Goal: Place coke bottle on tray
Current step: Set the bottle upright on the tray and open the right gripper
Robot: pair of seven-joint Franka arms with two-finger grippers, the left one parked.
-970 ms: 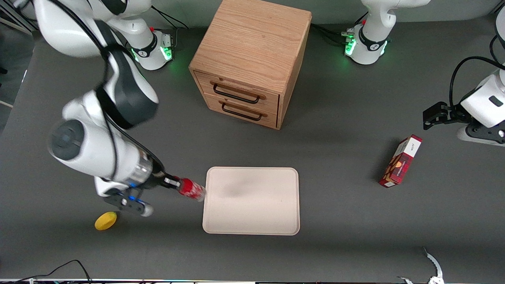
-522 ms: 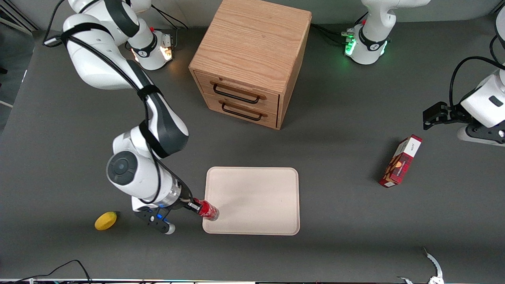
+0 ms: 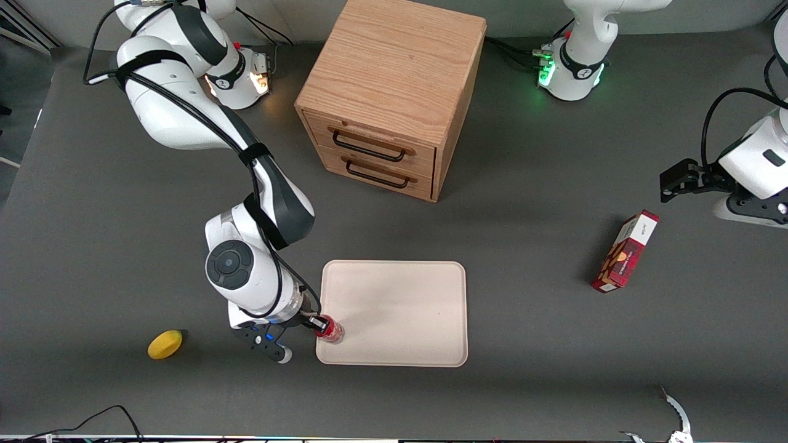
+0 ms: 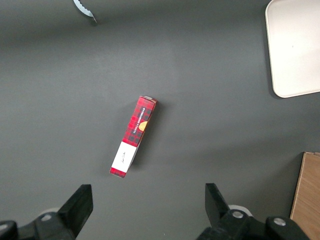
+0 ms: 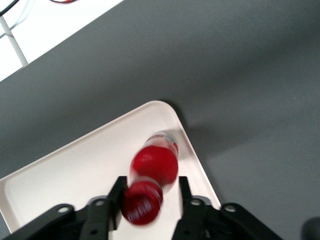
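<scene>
Okay, the gripper [image 3: 320, 325] is letting go of the coke bottle [image 3: 331, 331] near the cap, fingers loose on either side of the neck in the right wrist view. Bottle is over the corner of the tray [image 3: 394, 295] that sits nearest the front camera, at the working arm's end. Its clear base rests on the tray floor, just inside the rim.

What changed: a second ago the bottle was at the tray's edge, about halfway along that short side, tilted over and still outside the rim. Half a second ago it had slid along that edge toward the front camera and just crossed the rim. Now it's fully inside the corner and looks closer to upright. The arm has folded in closer to the tray too.

My read: transport is basically done, set-down is done too and release is underway. Risk is the spot. It's tight against the rim, so if the base catches the raised lip the bottle could tip on release.

Elsewhere: lemon [image 3: 165, 344] on the table near the gripper, off the tray. Red carton [image 3: 624, 251] well away toward the parked arm's end. Wooden drawer cabinet [image 3: 391, 92] farther from the front camera than the tray.
</scene>
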